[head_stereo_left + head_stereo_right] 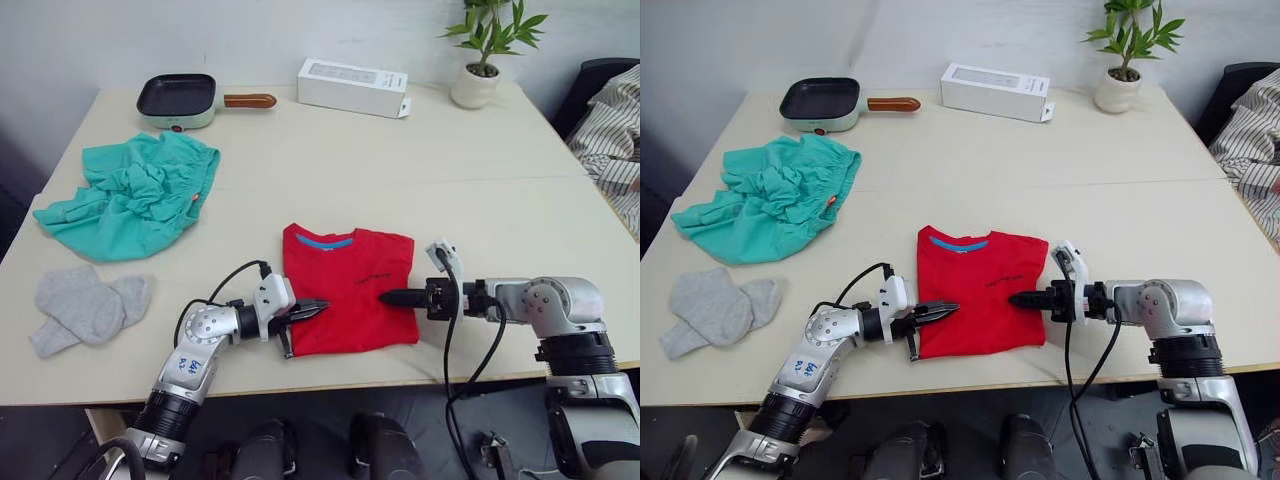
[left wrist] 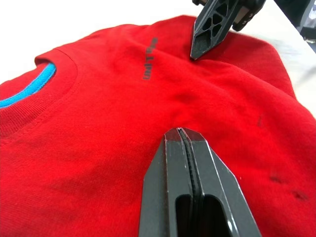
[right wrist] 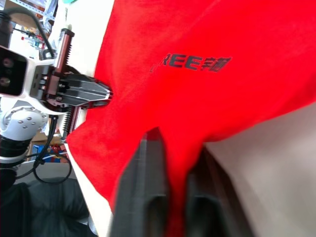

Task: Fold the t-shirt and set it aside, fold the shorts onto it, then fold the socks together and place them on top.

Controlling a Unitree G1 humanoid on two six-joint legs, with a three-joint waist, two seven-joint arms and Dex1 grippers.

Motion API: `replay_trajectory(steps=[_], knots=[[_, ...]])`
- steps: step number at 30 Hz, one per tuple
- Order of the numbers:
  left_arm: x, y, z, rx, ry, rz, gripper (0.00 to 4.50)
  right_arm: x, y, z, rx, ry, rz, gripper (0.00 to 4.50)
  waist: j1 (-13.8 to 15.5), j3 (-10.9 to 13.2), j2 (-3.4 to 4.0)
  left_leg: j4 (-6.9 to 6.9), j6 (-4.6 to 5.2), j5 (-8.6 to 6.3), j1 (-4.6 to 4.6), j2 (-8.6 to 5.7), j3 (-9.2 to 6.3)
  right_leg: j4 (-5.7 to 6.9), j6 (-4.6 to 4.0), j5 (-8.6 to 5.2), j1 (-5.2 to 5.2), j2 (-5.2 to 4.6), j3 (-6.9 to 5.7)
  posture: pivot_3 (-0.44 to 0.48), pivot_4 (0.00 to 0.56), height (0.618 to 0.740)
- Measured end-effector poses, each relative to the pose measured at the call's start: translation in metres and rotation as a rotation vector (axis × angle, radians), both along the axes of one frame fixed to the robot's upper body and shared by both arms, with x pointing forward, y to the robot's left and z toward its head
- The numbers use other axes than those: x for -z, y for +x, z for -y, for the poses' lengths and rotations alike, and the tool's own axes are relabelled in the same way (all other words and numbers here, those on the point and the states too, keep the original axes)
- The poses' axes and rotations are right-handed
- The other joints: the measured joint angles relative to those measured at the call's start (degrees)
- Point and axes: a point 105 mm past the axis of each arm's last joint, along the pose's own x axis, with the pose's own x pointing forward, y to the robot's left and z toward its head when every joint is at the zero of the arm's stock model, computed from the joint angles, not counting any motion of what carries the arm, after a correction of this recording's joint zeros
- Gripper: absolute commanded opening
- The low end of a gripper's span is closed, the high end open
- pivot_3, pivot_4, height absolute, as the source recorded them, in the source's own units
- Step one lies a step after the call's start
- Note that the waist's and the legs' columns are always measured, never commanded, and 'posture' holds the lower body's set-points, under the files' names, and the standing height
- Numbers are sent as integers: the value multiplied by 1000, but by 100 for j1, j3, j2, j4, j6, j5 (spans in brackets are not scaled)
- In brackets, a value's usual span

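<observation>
The t-shirt [image 1: 348, 288] lies on the near middle of the bench [image 1: 420, 180], already folded into a compact, roughly square block, collar toward twelve o'clock. It is soft, light cotton that will sag and drag rather than keep its shape, so it wants gripping at both side edges together or at two corners of one hem.

The left claw [image 1: 312, 309] rests at the shirt's nine o'clock edge, low down, its fingers clenched flat together on top of the cloth with nothing between them. The right claw [image 1: 397, 297] comes in from three o'clock, pointing inward over the fabric. In its wrist view red cloth seems to sit between its fingers [image 3: 148, 197], so it probably grasps the right-hand edge, though the view is too close to be certain.

At nine o'clock from the shirt lie the socks [image 1: 88, 303], overlapping. Beyond them, toward ten o'clock, the shorts [image 1: 135, 195] sit crumpled. Along the far edge stand a small pan [image 1: 180, 100], a white box [image 1: 352, 86] and a potted plant [image 1: 482, 55], all well apart from the work. Nothing blocks either arm.
</observation>
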Motion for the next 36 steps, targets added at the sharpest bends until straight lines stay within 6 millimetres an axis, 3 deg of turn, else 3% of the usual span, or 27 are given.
replay_trajectory(steps=[3,8,10,15,21,26,31,36], knots=[[-4,-6,-4,49,-23,-37,886,-2,-3,4,12,17,-2,0,7,0,0,-1,-6,-4,-7,0,-1,-2,-1,1,-9,-2,2,0,150,740],[-33,-20,-9,153,-67,-41,2247,-6,-11,14,16,33,-29,0,17,9,15,-5,-13,22,-43,-2,1,-7,-4,-1,-46,0,2,0,150,740],[-48,-26,-14,179,-90,-39,2766,-12,-11,30,53,14,-23,0,16,10,17,0,-4,27,-75,-8,2,-3,-1,1,-75,0,-1,0,150,740],[-74,-40,-34,188,-110,-60,4327,-35,-11,93,212,-50,12,0,21,13,22,3,10,35,-89,-28,2,-1,4,3,-81,5,-10,0,150,740],[-75,-51,-49,176,-106,-121,4441,-40,-16,170,394,-171,33,0,21,15,25,4,29,46,-89,-40,17,-24,22,12,-79,5,-31,0,150,740],[-78,-55,-56,163,-94,-122,4441,-13,-26,232,550,-332,7,0,9,21,36,3,22,50,-88,-39,27,-24,22,12,-82,4,-32,0,150,740],[-81,-53,-67,133,-63,-95,4441,-8,-22,266,641,-484,92,0,-13,32,58,2,10,59,-79,-34,35,-8,22,13,-85,11,-33,0,150,740],[-84,-38,-90,86,-18,-51,4441,-8,-8,269,635,-572,206,0,-17,31,55,4,-15,49,-71,-35,39,-16,19,14,-77,10,-33,0,150,740]])
